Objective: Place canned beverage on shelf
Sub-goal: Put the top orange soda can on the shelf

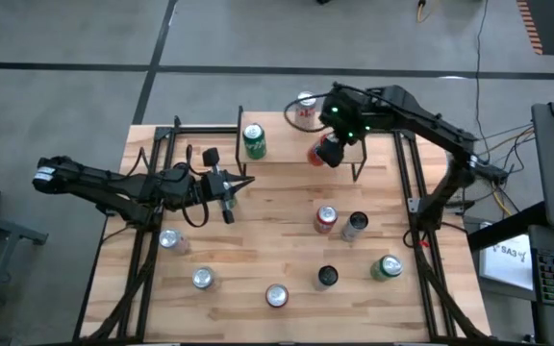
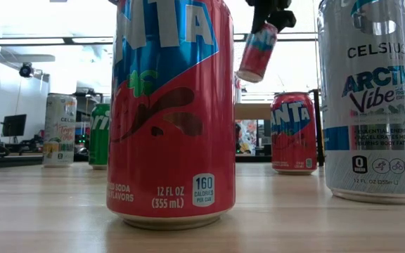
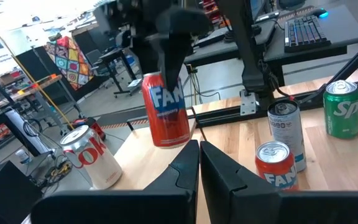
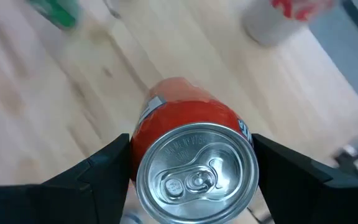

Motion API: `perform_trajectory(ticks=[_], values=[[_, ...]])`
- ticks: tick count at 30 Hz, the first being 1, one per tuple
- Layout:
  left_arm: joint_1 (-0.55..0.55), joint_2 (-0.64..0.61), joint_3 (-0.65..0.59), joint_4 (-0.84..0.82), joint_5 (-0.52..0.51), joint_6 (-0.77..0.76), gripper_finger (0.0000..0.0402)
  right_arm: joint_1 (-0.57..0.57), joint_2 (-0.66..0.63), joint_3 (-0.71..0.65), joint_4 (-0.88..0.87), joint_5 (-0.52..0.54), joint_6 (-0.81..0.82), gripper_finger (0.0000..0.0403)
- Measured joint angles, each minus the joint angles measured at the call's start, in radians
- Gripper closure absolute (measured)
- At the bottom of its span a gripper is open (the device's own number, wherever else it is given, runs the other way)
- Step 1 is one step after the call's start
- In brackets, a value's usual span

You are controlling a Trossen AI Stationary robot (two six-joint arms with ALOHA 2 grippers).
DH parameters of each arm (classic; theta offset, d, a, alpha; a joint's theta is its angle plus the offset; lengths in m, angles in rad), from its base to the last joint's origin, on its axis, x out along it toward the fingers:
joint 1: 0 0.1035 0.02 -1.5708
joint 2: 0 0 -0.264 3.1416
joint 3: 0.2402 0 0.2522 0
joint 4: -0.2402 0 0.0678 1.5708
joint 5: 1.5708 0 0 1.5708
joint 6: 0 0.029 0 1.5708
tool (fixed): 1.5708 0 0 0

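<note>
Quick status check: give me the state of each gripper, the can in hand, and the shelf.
Right gripper: shut on the red can, over the shelf.
Red can: held off the surface, tilted.
Left gripper: shut, empty, over the table.
Shelf: carries a green can and a white can, both upright.

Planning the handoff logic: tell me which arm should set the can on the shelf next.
Right. The right gripper already holds the red can in the air over the shelf. The left gripper is shut, empty, and waits mid-table.
</note>
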Motion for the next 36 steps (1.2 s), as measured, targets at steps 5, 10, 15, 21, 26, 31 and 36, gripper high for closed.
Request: perform_trajectory(ticks=[5,10,15,21,26,31,36], values=[[0.0,0.0,0.0,0.0,0.0,-0.002,0.0402,0.0,0.088,0.097,-0.068,0.063,-0.037,0.0125],[0.0,0.0,0.0,0.0,0.0,-0.003,0.0402,-0.012,0.12,0.124,-0.076,0.056,-0.069,0.0125],[0.0,0.0,0.0,0.001,0.0,-0.006,0.0402,-0.027,0.125,0.124,-0.076,0.07,-0.09,0.0125],[0.0,0.0,0.0,0.001,0.0,-0.006,0.0402,-0.066,0.122,0.123,-0.077,0.068,-0.105,0.0125],[0.0,0.0,0.0,0.001,0.0,-0.006,0.0402,-0.1,0.124,0.123,-0.077,0.071,-0.116,0.0125],[0.0,0.0,0.0,0.001,0.0,-0.006,0.0402,-0.125,0.126,0.123,-0.078,0.071,-0.116,0.0125],[0.0,0.0,0.0,0.002,0.0,-0.006,0.0402,-0.151,0.134,0.122,-0.078,0.076,-0.115,0.0124]])
